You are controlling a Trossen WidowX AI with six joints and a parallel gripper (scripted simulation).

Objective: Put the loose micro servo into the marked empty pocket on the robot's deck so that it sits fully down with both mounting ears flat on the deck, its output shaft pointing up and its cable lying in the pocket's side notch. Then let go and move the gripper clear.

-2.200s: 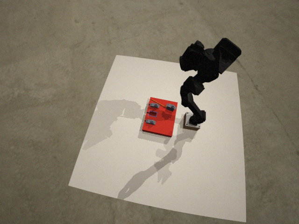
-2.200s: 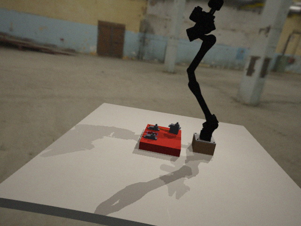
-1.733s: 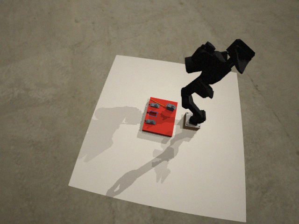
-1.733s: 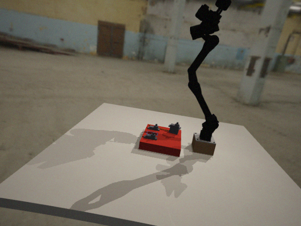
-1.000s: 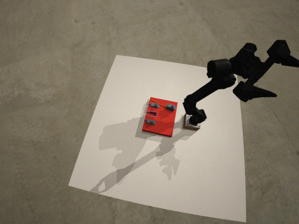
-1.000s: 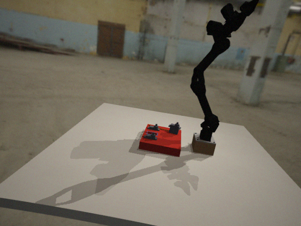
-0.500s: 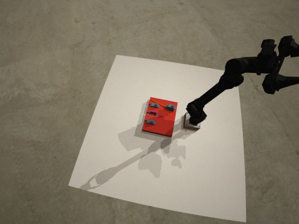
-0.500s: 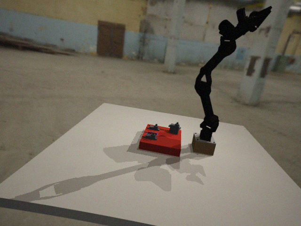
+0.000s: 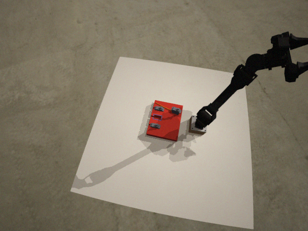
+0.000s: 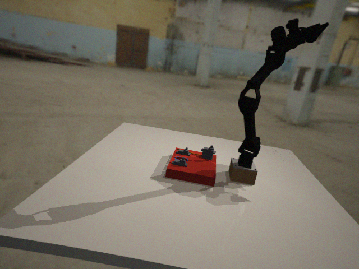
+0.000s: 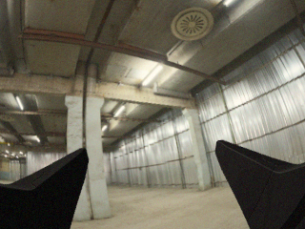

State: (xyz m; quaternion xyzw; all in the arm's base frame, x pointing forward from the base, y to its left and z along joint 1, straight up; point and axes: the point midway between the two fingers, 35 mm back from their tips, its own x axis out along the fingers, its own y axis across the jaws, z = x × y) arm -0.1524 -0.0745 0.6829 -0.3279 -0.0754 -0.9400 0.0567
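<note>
Red deck [image 9: 165,124] holds loose servo [image 9: 176,110] on its top near the arm-side corner, marked pocket [image 9: 157,117] unfilled; gripper [image 9: 297,56] wide open, holding nothing, high, well apart.

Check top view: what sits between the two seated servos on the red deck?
The marked empty pocket, blue-outlined, lies between the upper seated servo and lower seated servo. Loose servo stands off to the side.
</note>
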